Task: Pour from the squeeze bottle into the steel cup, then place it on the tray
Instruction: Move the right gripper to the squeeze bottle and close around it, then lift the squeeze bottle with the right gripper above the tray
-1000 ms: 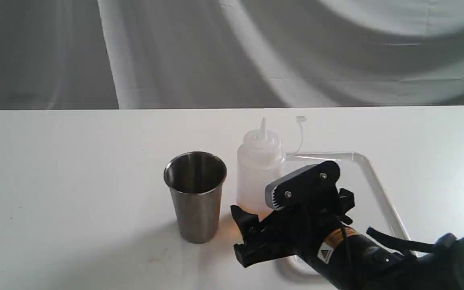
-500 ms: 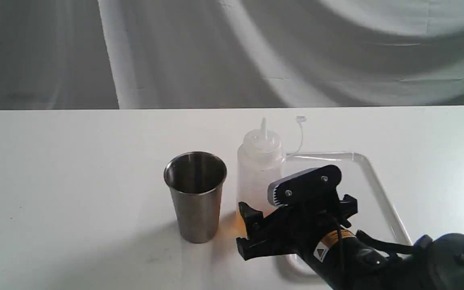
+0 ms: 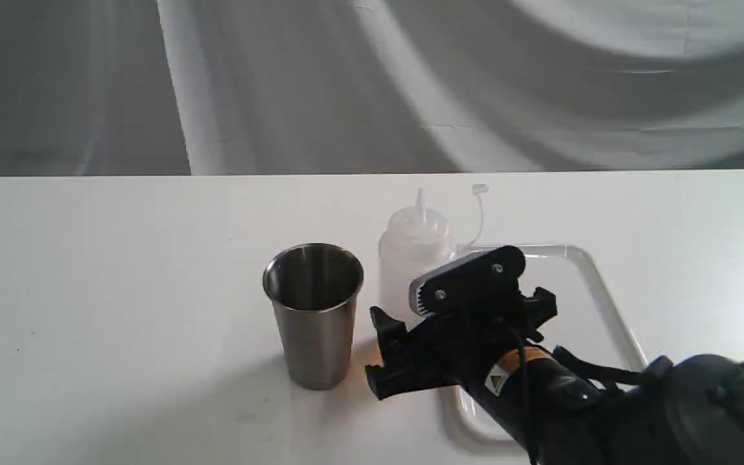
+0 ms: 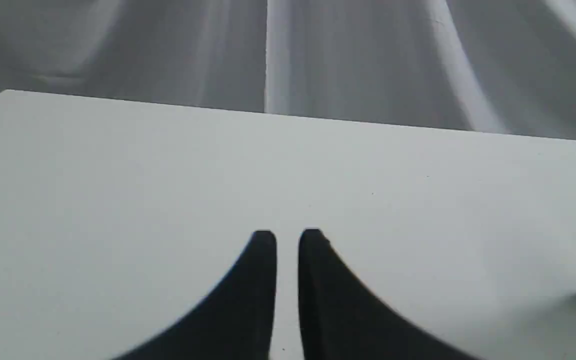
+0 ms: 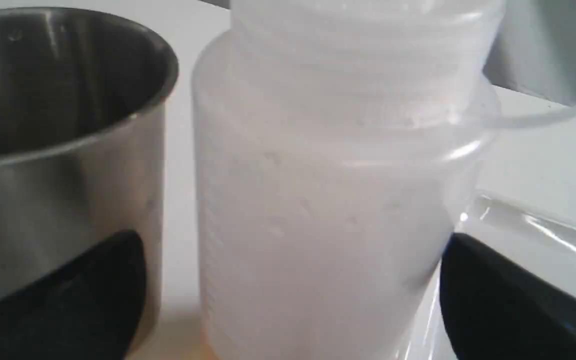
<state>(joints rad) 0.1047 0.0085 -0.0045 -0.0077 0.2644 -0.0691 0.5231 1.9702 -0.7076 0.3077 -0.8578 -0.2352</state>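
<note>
Right wrist view: if the right gripper (image 5: 290,245) is closed off-centre, the squeeze bottle (image 5: 318,175) could be pushed into the steel cup (image 5: 58,150) just beside it, and both tipped. The jaws are held wide open around the bottle, with nothing gripped; contact cannot be told. The tray (image 5: 533,225) lies just beside the bottle, opposite the cup.

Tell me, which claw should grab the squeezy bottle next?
The right claw. It is open with a finger on each side of the squeeze bottle. The left claw is closed over bare table.
</note>
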